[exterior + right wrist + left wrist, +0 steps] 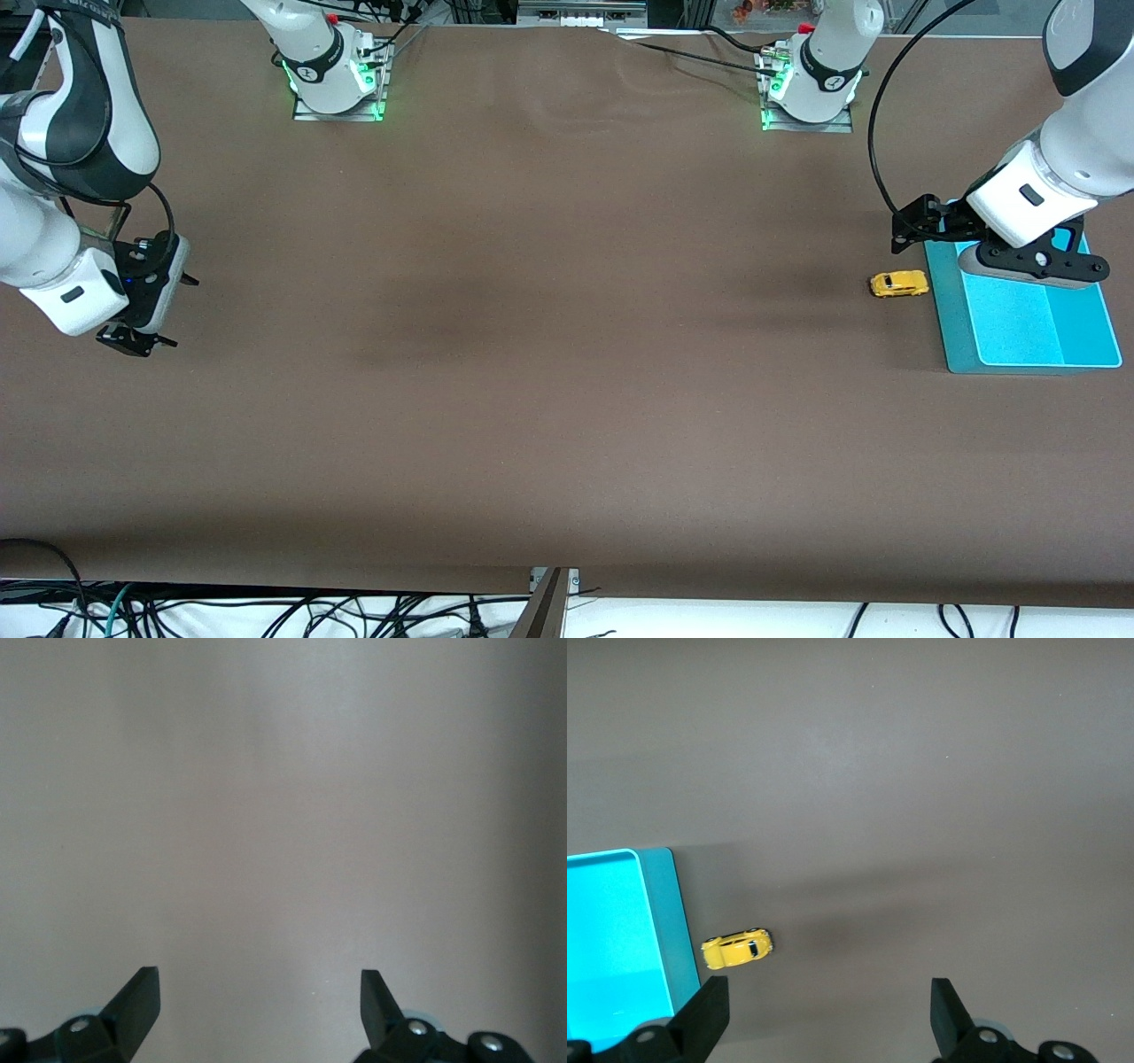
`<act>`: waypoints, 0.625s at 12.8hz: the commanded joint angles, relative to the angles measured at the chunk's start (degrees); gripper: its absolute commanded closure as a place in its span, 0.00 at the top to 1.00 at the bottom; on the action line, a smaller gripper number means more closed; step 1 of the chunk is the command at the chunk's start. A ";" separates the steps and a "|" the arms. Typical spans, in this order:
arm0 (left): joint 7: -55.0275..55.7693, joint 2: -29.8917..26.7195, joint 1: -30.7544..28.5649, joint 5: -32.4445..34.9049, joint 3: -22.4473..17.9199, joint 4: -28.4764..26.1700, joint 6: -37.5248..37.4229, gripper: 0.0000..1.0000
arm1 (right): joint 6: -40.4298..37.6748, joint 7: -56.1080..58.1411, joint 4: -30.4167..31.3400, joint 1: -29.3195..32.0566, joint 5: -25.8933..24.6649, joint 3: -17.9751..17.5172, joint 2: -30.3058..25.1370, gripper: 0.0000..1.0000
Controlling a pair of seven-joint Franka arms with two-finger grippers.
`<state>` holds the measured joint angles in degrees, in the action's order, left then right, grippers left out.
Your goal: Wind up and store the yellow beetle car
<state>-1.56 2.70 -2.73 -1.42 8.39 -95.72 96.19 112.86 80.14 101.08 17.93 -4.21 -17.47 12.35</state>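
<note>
The yellow beetle car [899,283] [738,948] stands on the brown table, right beside the edge of a cyan tray [1019,330] [664,912] at the left arm's end of the table. My left gripper [902,229] [827,988] hangs open and empty high above the table by the tray's corner, well above the car and not touching it. In the left wrist view the car lies just off one fingertip [709,992]. My right gripper [177,310] [257,979] waits open and empty over bare table at the right arm's end.
The tray is shallow, with a lighter inner panel and nothing lying in it. Both arm bases [337,80] [811,89] stand along the table's edge farthest from the front camera. Cables hang below the near edge.
</note>
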 commanded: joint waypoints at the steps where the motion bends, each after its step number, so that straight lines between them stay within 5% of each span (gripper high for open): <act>1: 0.07 0.46 0.00 -0.34 -0.04 1.42 -1.18 1.00 | -3.07 -6.54 0.08 -1.58 0.78 0.24 -3.37 1.00; 8: -12.11 0.46 -0.52 -0.34 -0.22 0.98 -3.09 1.00 | -7.56 -34.32 -0.01 -7.56 0.95 2.87 -9.53 1.00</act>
<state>-7.78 2.73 -2.78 -1.42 8.37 -95.72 95.63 107.05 50.10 100.98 12.08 -4.19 -16.72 4.64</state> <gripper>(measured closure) 0.000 0.000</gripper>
